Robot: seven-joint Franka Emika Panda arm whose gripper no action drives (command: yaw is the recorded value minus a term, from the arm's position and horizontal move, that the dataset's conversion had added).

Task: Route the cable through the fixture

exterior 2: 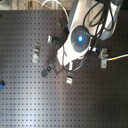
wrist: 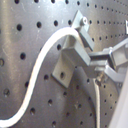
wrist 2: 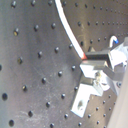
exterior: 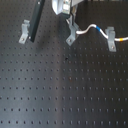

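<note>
The white cable (exterior: 90, 27) runs from the middle fixture (exterior: 72, 35) in an arc toward the first exterior view's right. Its blue and yellow bands lie just before and just past the right fixture (exterior: 111, 40), and it passes that fixture toward the edge. My gripper (exterior: 71, 23) is directly over the middle fixture and appears shut on the cable. In the second wrist view the cable (wrist 2: 70, 30) ends between the fingers (wrist 2: 102, 56), just above the fixture (wrist 2: 86, 92). In the first wrist view the cable (wrist: 42, 60) curves over the fixture's top (wrist: 70, 52). The arm hides the gripper in the second exterior view.
A third fixture (exterior: 24, 31) stands at the first exterior view's left, with a dark slanted bar (exterior: 35, 20) beside it. The black perforated board (exterior: 65, 90) carries everything. In the second exterior view the white arm (exterior 2: 80, 37) covers the centre, with fixtures (exterior 2: 36, 52) around it.
</note>
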